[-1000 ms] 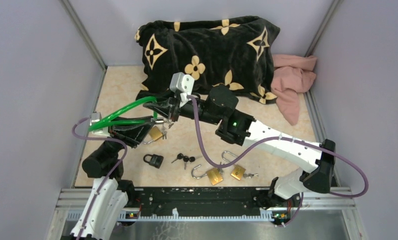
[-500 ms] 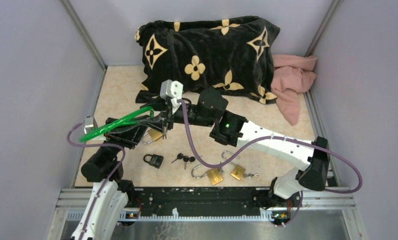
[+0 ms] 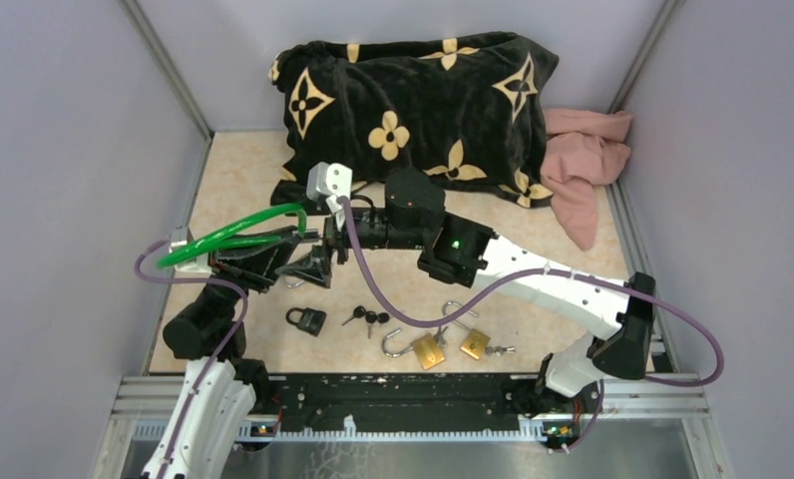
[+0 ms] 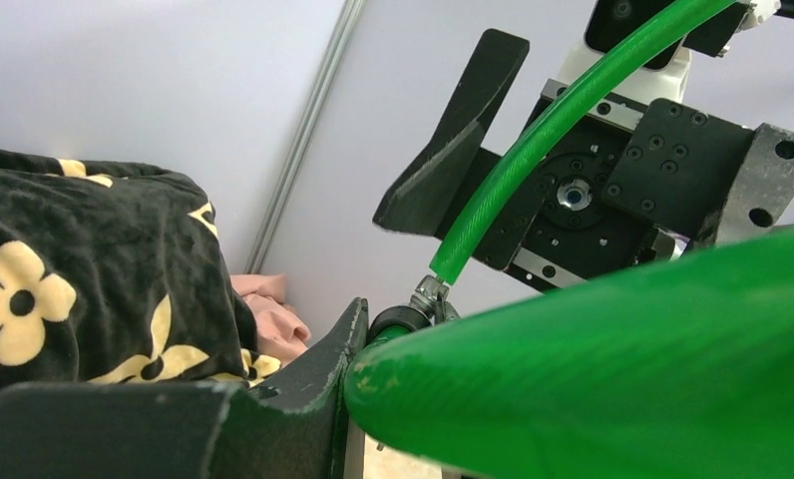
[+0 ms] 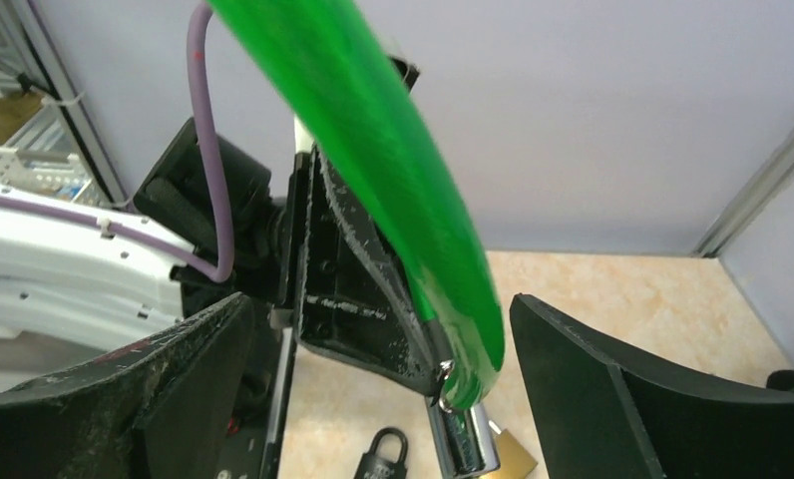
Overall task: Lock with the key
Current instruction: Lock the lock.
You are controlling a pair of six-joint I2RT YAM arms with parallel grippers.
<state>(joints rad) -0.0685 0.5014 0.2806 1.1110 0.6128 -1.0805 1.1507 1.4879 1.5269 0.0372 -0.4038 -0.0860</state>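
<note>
At the left of the desk (image 3: 243, 180) the left end effector (image 3: 291, 271) seems clenched on a green cable lock (image 5: 511, 454), presenting it to the right end effector (image 5: 378, 329), whose fingers gape around it, likely for its key, hidden here.

Grey-lilac walls (image 3: 64, 150), alu corner posts (image 3: 169, 70), beige marbled tabletop (image 3: 238, 180); floral cushion (image 3: 423, 90) + pink cloth (image 3: 583, 160) at back.

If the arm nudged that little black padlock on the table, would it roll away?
Probably not. The black padlock lies flat on the table, so it would likely slide rather than roll. It looks like metal, so it is probably heavy for its size.
</note>
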